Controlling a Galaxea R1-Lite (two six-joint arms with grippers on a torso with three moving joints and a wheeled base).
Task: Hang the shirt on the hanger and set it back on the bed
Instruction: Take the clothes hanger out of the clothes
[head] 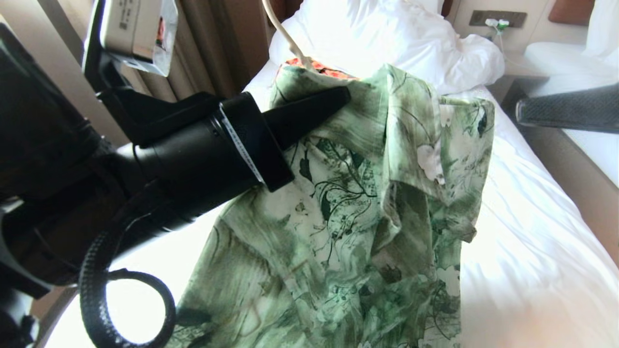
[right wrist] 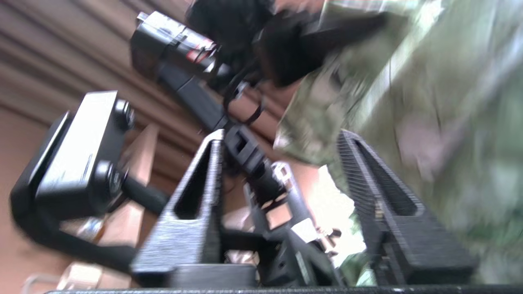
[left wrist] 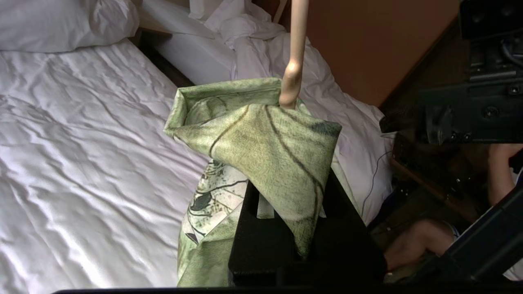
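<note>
The light green leaf-print shirt hangs over the white bed, bunched at the collar. My left gripper is shut on the shirt's collar fabric, which drapes over its jaws in the left wrist view. The cream hanger shows only as a hook stem rising out of the collar; its frame is hidden inside the cloth. My right gripper is open and holds nothing, close beside the shirt. One of its fingers reaches in from the right, clear of the shirt.
An orange floral garment peeks out behind the collar. Pillow and bunched duvet lie at the head of the bed. A second bed stands beyond a dark gap on the right. A person's limbs show beside the bed.
</note>
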